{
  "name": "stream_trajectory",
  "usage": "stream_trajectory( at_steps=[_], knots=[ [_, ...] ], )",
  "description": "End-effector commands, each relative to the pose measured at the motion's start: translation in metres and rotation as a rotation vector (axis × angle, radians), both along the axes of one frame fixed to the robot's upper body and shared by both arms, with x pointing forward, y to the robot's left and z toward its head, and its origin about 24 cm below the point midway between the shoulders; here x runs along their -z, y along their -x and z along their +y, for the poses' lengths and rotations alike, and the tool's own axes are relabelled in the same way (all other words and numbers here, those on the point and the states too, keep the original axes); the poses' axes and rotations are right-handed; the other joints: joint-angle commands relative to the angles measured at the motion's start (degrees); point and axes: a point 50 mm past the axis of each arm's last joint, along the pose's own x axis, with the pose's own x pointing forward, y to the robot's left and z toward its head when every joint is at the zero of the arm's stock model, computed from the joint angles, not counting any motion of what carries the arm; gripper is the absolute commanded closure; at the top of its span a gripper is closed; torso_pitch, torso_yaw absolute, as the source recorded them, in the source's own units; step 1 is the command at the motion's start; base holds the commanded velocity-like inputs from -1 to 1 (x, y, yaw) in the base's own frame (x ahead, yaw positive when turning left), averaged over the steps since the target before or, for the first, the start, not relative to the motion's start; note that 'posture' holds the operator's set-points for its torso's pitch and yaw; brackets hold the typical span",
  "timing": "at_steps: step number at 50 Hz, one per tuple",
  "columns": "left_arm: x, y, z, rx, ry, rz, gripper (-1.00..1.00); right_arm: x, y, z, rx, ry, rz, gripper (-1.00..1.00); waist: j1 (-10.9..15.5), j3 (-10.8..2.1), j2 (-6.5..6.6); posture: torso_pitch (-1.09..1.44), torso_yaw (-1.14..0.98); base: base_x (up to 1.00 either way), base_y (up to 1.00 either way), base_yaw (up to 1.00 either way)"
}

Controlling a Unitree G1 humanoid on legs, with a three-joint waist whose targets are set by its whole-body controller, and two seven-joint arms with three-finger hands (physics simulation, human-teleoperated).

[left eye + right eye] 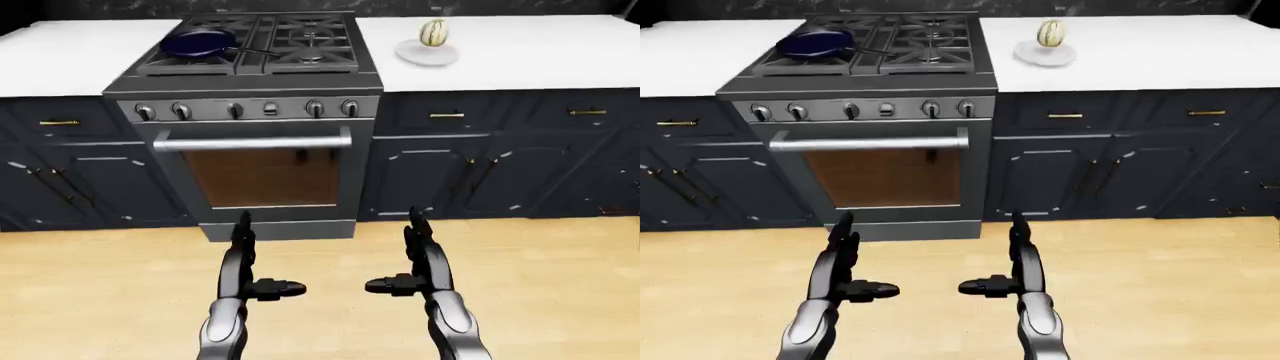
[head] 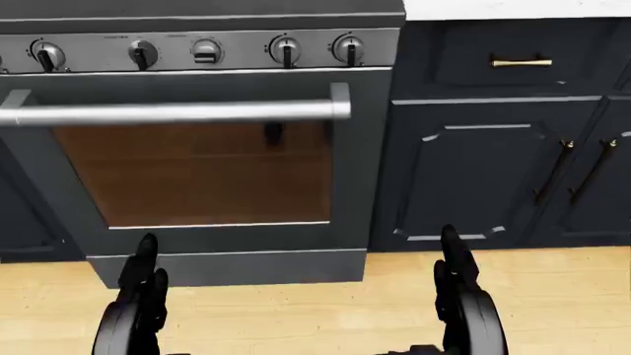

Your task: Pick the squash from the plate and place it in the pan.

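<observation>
Squash [image 1: 433, 32] stands upright on the far plate [image 1: 426, 54]: likely firm, smooth, light; grip its middle. Both hands [image 1: 262, 286] [image 1: 400, 283] hang empty, fingers apart.

Pale striped squash [image 1: 433, 32] upright on white plate [image 1: 427, 53], right of stove, dark blue pan [image 1: 200, 42] on top-left burner

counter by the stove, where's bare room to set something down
In the left-eye view the white counter right of the plate with the squash is bare to the picture's edge; so is the stretch left of the stove. The stove's upper-left burner holds the pan; its other burners are free.
</observation>
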Motion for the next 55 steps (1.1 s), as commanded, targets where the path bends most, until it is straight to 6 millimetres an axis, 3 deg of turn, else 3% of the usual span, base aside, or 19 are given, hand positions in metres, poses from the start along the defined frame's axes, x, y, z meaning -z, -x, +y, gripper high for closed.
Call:
stream_trajectory(
  at_steps=[1,3,4,5,7,8,17,21,23,25,30,35,38,41,45,50,55],
  knots=[
    [-0.027,-0.010,-0.008,0.054,0.003,-0.148,-1.00,-0.031,-0.010,0.002,-0.003,0.013,-0.154,-1.00,-0.1,-0.05,-0.45,0.00,0.00,0.00,0.00,0.00],
    [-0.028,-0.009,-0.010,0.064,-0.009,-0.154,-1.00,-0.031,-0.011,0.003,-0.007,0.013,-0.152,-1.00,0.4,-3.51,-0.04,0.00,0.00,0.00,0.00,0.00],
    [-0.028,-0.008,-0.010,0.064,-0.008,-0.154,-1.00,-0.030,-0.011,0.003,-0.008,0.014,-0.152,-1.00,0.4,-2.97,-0.07,0.00,0.00,0.00,0.00,0.00],
    [-0.029,-0.008,-0.009,0.063,-0.003,-0.154,-1.00,-0.031,-0.010,0.003,-0.008,0.014,-0.153,-1.00,0.4,-0.98,-0.37,0.00,0.00,0.00,0.00,0.00],
    [-0.027,-0.009,-0.009,0.064,-0.006,-0.146,-1.00,-0.030,-0.011,0.003,-0.009,0.014,-0.153,-1.00,0.4,-3.97,-0.48,0.00,0.00,0.00,0.00,0.00],
    [-0.028,-0.009,-0.009,0.065,-0.006,-0.146,-1.00,-0.030,-0.011,0.003,-0.009,0.014,-0.153,-1.00,0.4,-4.26,-0.49,0.00,0.00,0.00,0.00,0.00],
    [-0.031,-0.009,-0.011,0.071,0.002,-0.137,-1.00,-0.030,-0.011,0.002,-0.018,0.013,-0.154,-1.00,0.4,-4.74,-0.32,0.00,0.00,0.00,0.00,0.00],
    [-0.034,-0.031,-0.014,0.076,-0.085,-0.166,-1.00,-0.029,-0.024,0.005,-0.038,0.036,-0.144,-1.00,0.5,-4.99,-0.32,0.00,0.00,0.00,0.00,0.00],
    [-0.041,-0.049,-0.015,0.075,-0.126,-0.186,-1.00,-0.030,-0.040,0.006,-0.045,0.071,-0.144,-1.00,0.5,-5.24,-0.31,0.00,0.00,0.00,0.00,0.00],
    [-0.060,-0.076,-0.004,0.021,-0.104,-0.218,-1.00,-0.046,-0.064,0.003,-0.029,0.079,-0.173,-1.00,0.4,-5.58,-0.31,0.00,0.00,0.00,0.00,0.00],
    [-0.127,-0.125,0.001,-0.042,-0.038,-0.310,-1.00,-0.087,-0.100,-0.006,0.011,0.091,-0.252,-1.00,0.3,-5.93,-0.27,0.00,0.00,0.00,0.00,0.00],
    [-0.204,-0.156,-0.001,-0.054,0.003,-0.377,-1.00,-0.144,-0.128,-0.006,0.018,0.097,-0.347,-1.00,0.4,-5.77,-0.27,0.00,0.00,0.00,0.00,0.00],
    [-0.248,-0.159,0.011,-0.096,0.053,-0.416,-1.00,-0.184,-0.133,-0.016,0.039,0.039,-0.401,-1.00,0.3,-5.74,-0.24,0.00,0.00,0.00,0.00,0.00],
    [-0.291,-0.144,0.017,-0.092,0.115,-0.454,-1.00,-0.231,-0.129,-0.021,0.052,0.066,-0.457,-1.00,0.2,-5.37,-0.17,0.00,0.00,0.00,0.00,0.00],
    [-0.339,-0.091,0.009,-0.050,0.027,-0.514,-1.00,-0.300,-0.102,-0.018,0.060,0.116,-0.573,-1.00,0.0,-4.39,0.10,0.00,0.00,0.00,0.00,0.00],
    [-0.338,-0.066,0.007,-0.047,-0.047,-0.512,-1.00,-0.326,-0.067,-0.007,0.028,0.140,-0.626,-1.00,0.2,-2.57,0.06,0.00,0.00,0.00,0.00,0.00],
    [-0.337,-0.059,0.000,-0.033,-0.074,-0.526,-1.00,-0.339,-0.049,0.001,0.024,0.165,-0.698,-1.00,0.4,-2.46,0.06,0.00,0.00,0.00,0.00,0.00]
  ],
)
